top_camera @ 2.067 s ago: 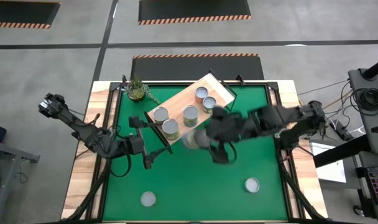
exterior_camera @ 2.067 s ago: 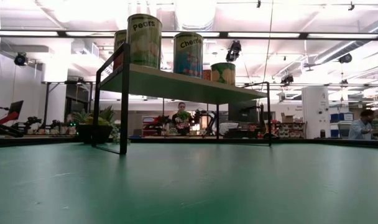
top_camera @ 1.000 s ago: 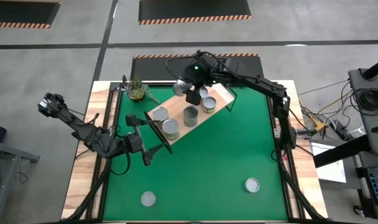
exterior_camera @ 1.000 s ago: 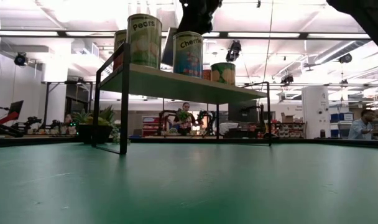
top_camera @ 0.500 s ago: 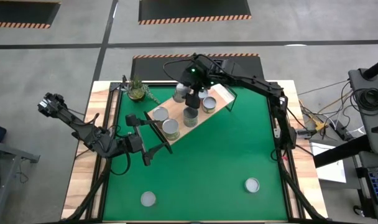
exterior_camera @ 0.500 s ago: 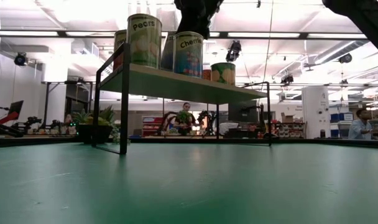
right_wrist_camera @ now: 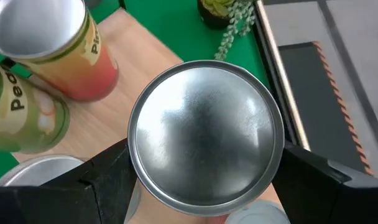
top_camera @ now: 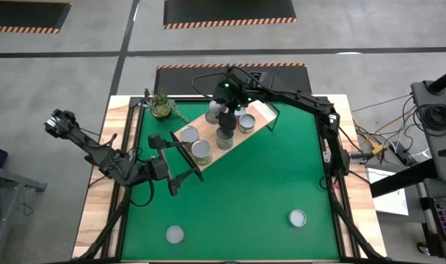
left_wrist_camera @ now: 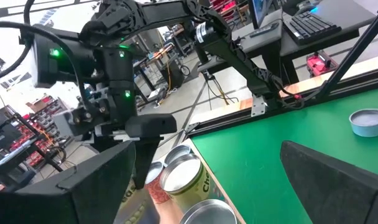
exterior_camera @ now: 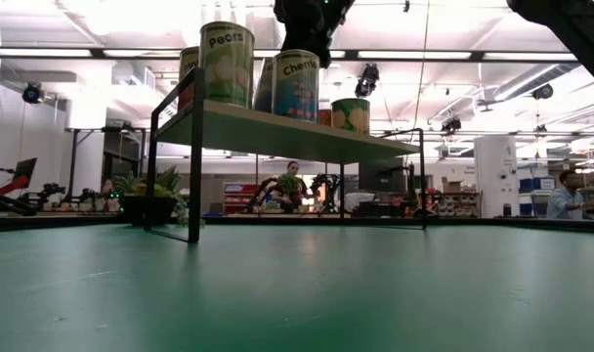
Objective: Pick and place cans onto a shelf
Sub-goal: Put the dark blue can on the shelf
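Note:
The light-wood shelf (top_camera: 258,106) stands at the far middle of the green mat, with several silver-topped cans (top_camera: 201,150) on its board. In the low view the Pears can (exterior_camera: 227,64) and Cherries can (exterior_camera: 297,86) stand at its front. My right gripper (top_camera: 221,110) reaches over the shelf from the right and is shut on one more can (right_wrist_camera: 206,130). My left gripper (top_camera: 175,176) is open and empty, left of the shelf. Two cans (top_camera: 174,234) (top_camera: 297,218) stand on the mat near the front edge. My right gripper pinches the can's round side wall just under its rim (right_wrist_camera: 134,163) between its two fingers (right_wrist_camera: 108,177), one on each side. The fingers come from above, pointing down. The can is tilted over the shelf board; whether its bottom rests on the board, I cannot tell.
A small potted plant (top_camera: 161,105) stands at the mat's far left corner, next to the shelf. The shelf's black frame (exterior_camera: 193,166) rises from the mat. The mat's middle and right side lie open. People show far behind the table in the low view.
My right gripper has gone toward the table's far edge and down over the shelf, holding the can tilted. In the low view the can has come down behind the Cherries can. My left arm has kept still.

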You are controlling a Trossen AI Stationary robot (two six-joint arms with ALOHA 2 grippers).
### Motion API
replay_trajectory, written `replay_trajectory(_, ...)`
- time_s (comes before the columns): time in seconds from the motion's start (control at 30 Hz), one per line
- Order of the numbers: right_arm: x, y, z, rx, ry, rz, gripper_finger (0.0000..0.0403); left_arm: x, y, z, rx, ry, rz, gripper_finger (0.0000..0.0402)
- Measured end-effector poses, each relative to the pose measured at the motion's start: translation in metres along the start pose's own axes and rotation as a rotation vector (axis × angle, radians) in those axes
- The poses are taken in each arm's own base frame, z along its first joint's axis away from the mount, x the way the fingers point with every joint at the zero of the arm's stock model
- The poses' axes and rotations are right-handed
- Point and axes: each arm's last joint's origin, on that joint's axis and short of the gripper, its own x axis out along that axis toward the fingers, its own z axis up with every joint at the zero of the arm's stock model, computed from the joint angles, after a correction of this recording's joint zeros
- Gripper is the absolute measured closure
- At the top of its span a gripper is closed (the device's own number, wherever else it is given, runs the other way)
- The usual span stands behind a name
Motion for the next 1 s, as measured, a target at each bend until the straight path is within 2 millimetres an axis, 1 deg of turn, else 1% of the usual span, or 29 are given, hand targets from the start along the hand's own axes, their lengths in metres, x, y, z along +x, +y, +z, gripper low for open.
replay_trajectory(0.2,0.01,0.001,-0.005,0.005,0.021,0.048,0.0098,0.0,0.0,0.0,0.001,0.0,0.0,0.0019)
replay_trajectory(0.57,0.011,0.002,-0.005,0.002,0.021,0.052,0.0052,0.0,0.0,0.0,0.001,0.0,-0.001,0.0019)
replay_trajectory(0.7,0.011,0.001,-0.004,0.001,0.006,0.05,0.0052,0.0,0.0,0.0,0.001,0.0,-0.001,0.0019)
replay_trajectory(0.8,0.007,0.001,0.0,0.001,-0.019,0.045,0.0058,0.0,0.0,0.0,0.001,0.0,-0.001,0.0019)
replay_trajectory(1.0,-0.011,0.001,0.009,-0.017,-0.08,0.034,0.0073,0.0,0.0,0.0,0.001,0.0,-0.001,0.0019)
